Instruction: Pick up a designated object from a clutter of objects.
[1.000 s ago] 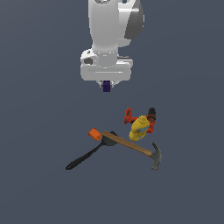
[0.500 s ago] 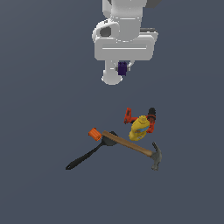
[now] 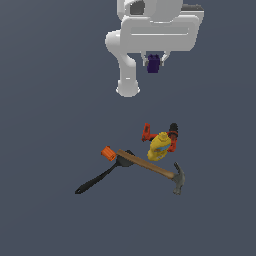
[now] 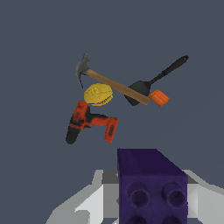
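Purple block (image 3: 153, 64), 1 item: clenched in the claw (image 3: 154, 61), high above the desk (image 3: 45, 125), well apart from hammer (image 3: 150, 166) and drill (image 3: 165, 136). Risk: grip seemingly narrow; a jolt could drop it into the clutter.

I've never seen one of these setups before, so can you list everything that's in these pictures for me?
purple block: one, dark purple, held in the tool, raised above the pile
drill: one, red and black, lying behind the bottle in the exterior view
bottle: one, yellow, against the drill
hammer: one, wooden handle, dark head, handle over the spatula's blade
spatula: one, black, handle towards the exterior view's left
orange block: one, beside the spatula's blade
robot arm: one, white
tool: one, shut on the purple block
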{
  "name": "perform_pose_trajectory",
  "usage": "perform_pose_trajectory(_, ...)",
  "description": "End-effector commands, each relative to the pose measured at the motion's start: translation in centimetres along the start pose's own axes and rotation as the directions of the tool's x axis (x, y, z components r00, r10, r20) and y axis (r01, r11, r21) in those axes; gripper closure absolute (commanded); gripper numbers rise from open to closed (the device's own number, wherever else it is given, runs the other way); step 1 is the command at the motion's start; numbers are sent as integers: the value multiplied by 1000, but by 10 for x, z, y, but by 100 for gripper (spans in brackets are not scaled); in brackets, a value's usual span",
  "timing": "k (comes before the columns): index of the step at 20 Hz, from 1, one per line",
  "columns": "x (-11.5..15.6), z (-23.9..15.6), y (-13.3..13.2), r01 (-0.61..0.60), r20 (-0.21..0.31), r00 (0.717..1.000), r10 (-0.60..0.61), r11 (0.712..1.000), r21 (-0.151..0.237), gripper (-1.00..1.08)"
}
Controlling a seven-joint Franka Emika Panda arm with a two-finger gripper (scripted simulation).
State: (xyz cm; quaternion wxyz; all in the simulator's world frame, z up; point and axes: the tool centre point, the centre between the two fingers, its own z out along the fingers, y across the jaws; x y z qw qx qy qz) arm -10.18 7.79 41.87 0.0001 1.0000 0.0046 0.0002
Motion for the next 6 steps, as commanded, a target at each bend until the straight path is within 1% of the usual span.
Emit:
perform_pose_trajectory(1,1,-7,-5,-1,1,1000,1,1000,0,108)
perform_pose_trajectory(6,2,-10,-7,-1,0,1000,1,1000,0,108)
